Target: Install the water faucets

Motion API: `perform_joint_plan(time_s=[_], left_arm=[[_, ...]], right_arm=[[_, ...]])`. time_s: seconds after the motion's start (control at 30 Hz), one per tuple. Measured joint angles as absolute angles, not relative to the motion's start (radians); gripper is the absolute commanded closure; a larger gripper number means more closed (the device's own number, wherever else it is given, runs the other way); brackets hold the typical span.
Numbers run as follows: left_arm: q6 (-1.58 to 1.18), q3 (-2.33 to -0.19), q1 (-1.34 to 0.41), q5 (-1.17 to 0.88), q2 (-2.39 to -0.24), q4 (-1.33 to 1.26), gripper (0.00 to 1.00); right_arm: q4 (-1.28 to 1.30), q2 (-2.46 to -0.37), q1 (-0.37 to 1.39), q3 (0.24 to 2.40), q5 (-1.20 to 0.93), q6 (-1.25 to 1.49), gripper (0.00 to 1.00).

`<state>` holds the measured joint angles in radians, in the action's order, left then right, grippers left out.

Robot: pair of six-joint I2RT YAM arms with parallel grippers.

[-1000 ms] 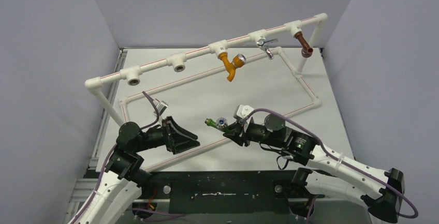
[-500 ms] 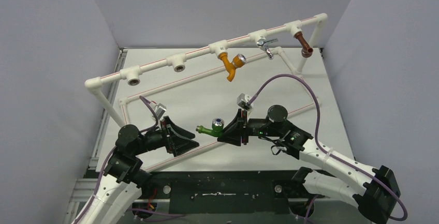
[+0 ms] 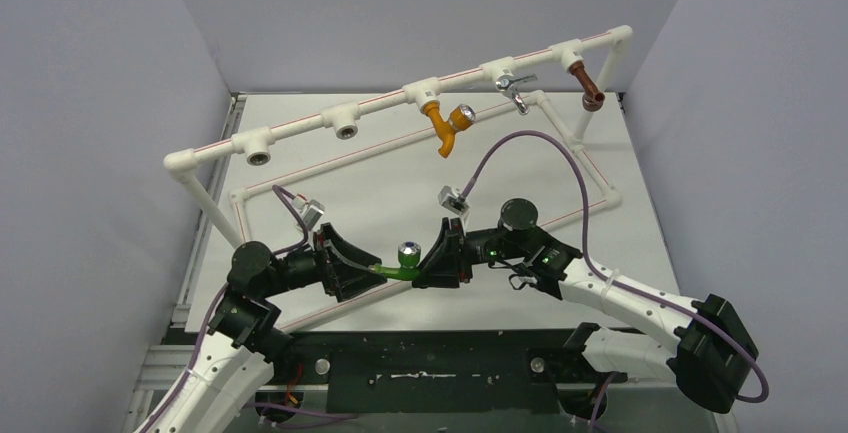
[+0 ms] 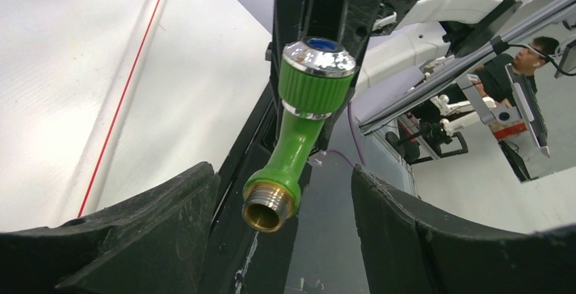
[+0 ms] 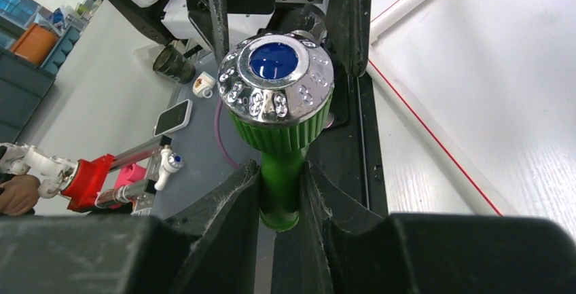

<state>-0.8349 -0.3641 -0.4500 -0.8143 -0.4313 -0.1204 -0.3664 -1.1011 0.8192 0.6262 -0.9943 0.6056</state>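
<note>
Green water faucet [image 5: 280, 138] clenched at its stem by the right pincer [image 5: 280, 178], brass threaded end between the fingers of the released left pincer [image 4: 284, 178], touching neither.

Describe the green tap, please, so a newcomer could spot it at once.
From the white pipe frame on the table, look to the near edge. There the right pincer holds the green tap out to the open left pincer. Unlike the orange tap and chrome tap, it is not on the frame.
</note>
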Motion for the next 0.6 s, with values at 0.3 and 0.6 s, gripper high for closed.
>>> perform_joint_plan(time_s=[0.3,0.6], left_arm=[[-0.862,-0.351,-0.450,-0.871,-0.431,-0.207,0.43],[-0.919,-0.324,-0.450,-0.912,-0.441,-0.294,0.63]], right_arm=[[-0.399,-1.108,0.820,0.632,-1.015,0.632,1.00],[-0.439,-1.110,0.840,0.632,-1.019,0.653,1.00]])
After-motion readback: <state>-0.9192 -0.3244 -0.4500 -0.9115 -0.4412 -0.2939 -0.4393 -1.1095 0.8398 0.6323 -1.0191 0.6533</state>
